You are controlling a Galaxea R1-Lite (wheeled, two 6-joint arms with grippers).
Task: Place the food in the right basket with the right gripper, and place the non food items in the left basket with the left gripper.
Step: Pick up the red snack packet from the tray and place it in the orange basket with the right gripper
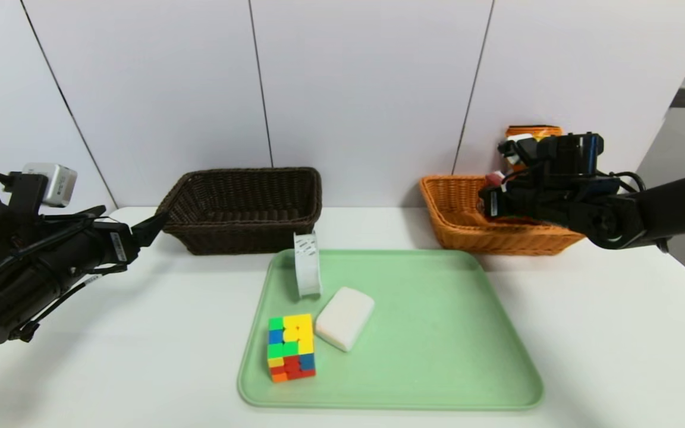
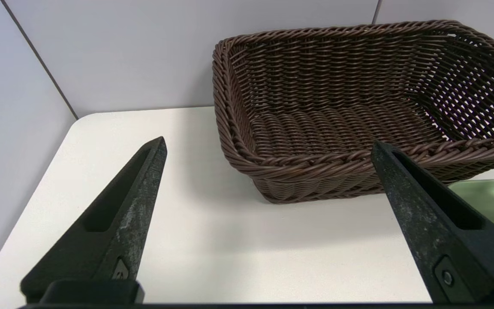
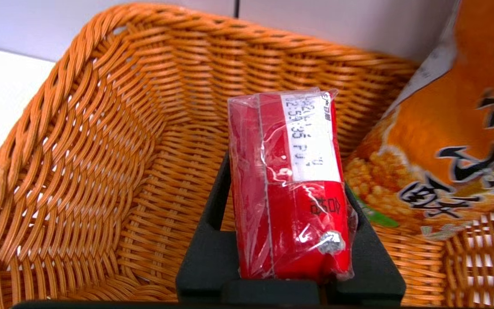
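My right gripper (image 1: 488, 202) hangs over the light orange-tan right basket (image 1: 455, 220), shut on a small red packet (image 3: 287, 184) of food wrapped in clear film. A long orange snack bag (image 3: 448, 141) leans inside that basket against the back wall. My left gripper (image 2: 269, 143) is open and empty above the table, just short of the dark brown left basket (image 2: 337, 107), which holds nothing. The non food items lie on the green tray (image 1: 437, 333): a multicoloured puzzle cube (image 1: 291, 348), a white rounded block (image 1: 344, 317) and an upright white tape roll (image 1: 307, 264).
Both baskets stand at the back of the white table against the wall, with the tray in front of them. The table's rounded left corner lies near my left gripper. The three tray items sit in the tray's left half.
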